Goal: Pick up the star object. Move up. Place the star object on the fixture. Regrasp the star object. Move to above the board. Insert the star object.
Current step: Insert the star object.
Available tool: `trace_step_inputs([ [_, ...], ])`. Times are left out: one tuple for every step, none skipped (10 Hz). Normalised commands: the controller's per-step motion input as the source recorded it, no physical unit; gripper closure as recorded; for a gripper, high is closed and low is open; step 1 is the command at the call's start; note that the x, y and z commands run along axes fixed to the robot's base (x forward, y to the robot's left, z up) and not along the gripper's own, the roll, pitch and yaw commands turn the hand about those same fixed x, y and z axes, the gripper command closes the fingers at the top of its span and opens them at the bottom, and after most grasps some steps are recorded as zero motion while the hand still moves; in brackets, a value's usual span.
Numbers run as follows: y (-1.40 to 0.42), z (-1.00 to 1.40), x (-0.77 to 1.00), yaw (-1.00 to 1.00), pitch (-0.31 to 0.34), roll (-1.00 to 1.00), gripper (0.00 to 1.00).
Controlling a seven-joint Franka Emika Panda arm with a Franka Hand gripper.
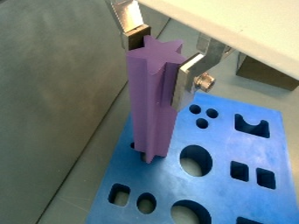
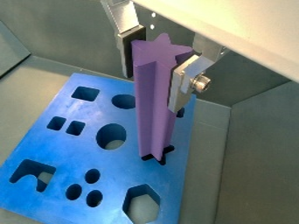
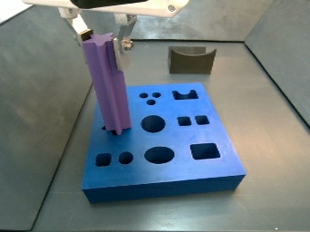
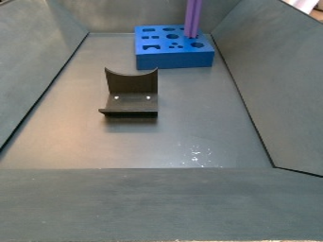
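Star object: long purple prism, upright, lower end held just above the star-shaped hole near one long edge of the board; the whole length standing clear above the blue surface, so insertion judged not yet begun. Held vertical, presumably so that the star points line up with the cut-out and slide down without catching; no tilt discernible in either side view. Top end clasped by the gripper, silver finger plates pressed against opposite flanks of the prism in both wrist views, dark pads against purple; jaws closed on the piece, grip high on the prism and well above the board, leaving the lower length free to descend. In a side view the gripper directly above the piece, arm body running off the upper edge. Board: thick blue slab lying flat on the grey floor, with circles, squares, a crown shape and a hexagon all unoccupied. Fixture: small dark block with a curved notch in its top, standing well apart from the board, notch vacant, apparently done with. In that same view, only the purple shaft rising above the board's far part; gripper out of frame there. Remaining step judged: straight push down until seated, then release.
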Motion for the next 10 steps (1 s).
trace_step_inputs([
  [-0.10, 0.00, 0.00, 0.23, 0.274, 0.50, 1.00],
  [-0.05, -0.21, 0.15, 0.04, 0.266, 0.36, 1.00],
  [-0.01, -0.25, 0.18, 0.00, 0.163, 0.10, 1.00],
  [-0.06, -0.46, 0.20, -0.03, 0.104, 0.05, 1.00],
  [-0.13, -0.77, 0.29, -0.07, 0.141, 0.12, 1.00],
  [-0.07, -0.84, 0.38, -0.09, 0.103, 0.08, 1.00],
  [0.00, -0.71, 0.28, -0.12, 0.004, 0.00, 1.00],
  [0.00, -0.26, 0.05, -0.11, -0.036, -0.12, 1.00],
  [0.00, -0.11, 0.02, -0.05, -0.034, -0.09, 1.00],
  [0.00, 0.00, 0.00, 0.00, 0.000, 0.00, 1.00],
])
